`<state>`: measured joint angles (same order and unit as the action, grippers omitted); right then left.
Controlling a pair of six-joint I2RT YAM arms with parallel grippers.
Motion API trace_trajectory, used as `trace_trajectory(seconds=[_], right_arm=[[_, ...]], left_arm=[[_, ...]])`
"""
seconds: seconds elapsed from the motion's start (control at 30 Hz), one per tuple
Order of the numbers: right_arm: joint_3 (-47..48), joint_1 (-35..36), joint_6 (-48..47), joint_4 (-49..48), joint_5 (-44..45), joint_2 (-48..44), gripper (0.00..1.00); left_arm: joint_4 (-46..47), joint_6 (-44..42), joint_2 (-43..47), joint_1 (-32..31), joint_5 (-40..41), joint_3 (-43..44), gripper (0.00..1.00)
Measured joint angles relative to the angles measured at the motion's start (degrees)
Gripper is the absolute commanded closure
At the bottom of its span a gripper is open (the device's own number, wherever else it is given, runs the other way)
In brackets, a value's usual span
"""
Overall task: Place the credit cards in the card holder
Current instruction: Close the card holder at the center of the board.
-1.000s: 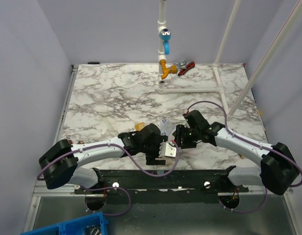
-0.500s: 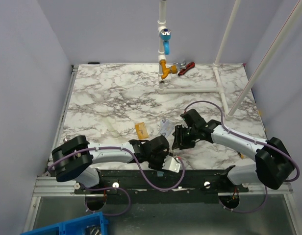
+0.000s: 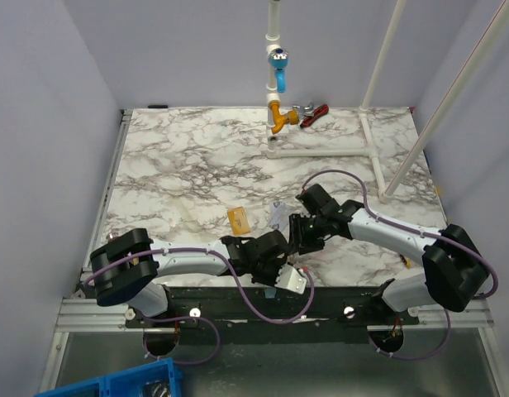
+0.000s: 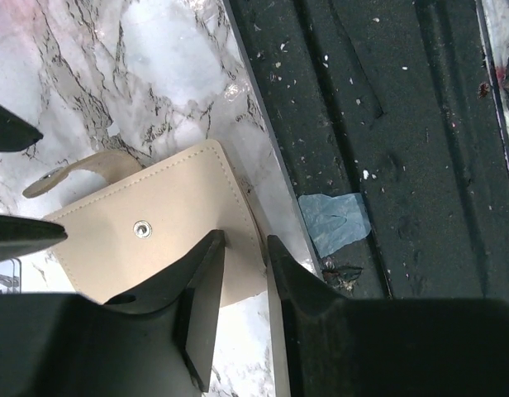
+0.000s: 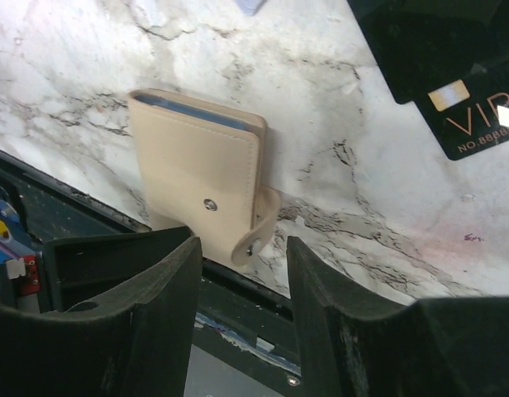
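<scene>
Left gripper: jaws nearly together over the card holder; whether they grip it, I cannot tell. The holder is matte beige, stitched, folded, at the table's near edge, blue lining facing far. Right gripper is partly open, closing, above it. Black card glossy, cropped. Gold card lies beyond.

I see both arms built alike: the left arm and right arm have white links between chunky black joints, a purple cable looping along each, and matte black, wedge-shaped claw fingers.
</scene>
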<state>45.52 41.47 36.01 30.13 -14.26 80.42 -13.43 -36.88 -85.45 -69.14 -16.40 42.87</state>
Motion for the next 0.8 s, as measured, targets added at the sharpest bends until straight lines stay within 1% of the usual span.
trace_trajectory(seconds=[0.07,0.13,0.23,0.4,0.43,0.5,0.6,0.8], right_arm=[[0.9,0.5,-0.2,0.3,0.3,0.1,0.62],[1.4,0.8,-0.3,0.5,0.7,0.1,0.68],[1.6,0.9,-0.5,0.9,1.1,0.1,0.72],[1.6,1.0,-0.6,2.1,1.7,0.0,0.74],[1.6,1.0,-0.6,2.5,1.9,0.0,0.73],[1.6,1.0,-0.7,3.2,2.3,0.0,0.68],[1.6,1.0,-1.0,3.7,2.4,0.0,0.68],[1.6,1.0,-1.0,3.9,2.6,0.0,0.83]], left_arm=[[-0.5,0.0,0.0,0.0,0.1,0.3,0.75],[-0.9,0.0,0.0,0.0,0.3,0.4,0.76],[-1.0,0.0,0.0,0.0,0.4,0.4,0.77],[-1.1,0.0,0.0,0.0,0.6,0.4,0.77],[-1.1,0.0,0.0,0.0,0.7,0.4,0.77],[-1.2,0.0,0.0,-0.1,0.8,0.4,0.77],[-1.3,0.0,0.0,-0.1,0.9,0.5,0.77],[-1.3,0.0,0.0,-0.2,1.0,0.5,0.77]])
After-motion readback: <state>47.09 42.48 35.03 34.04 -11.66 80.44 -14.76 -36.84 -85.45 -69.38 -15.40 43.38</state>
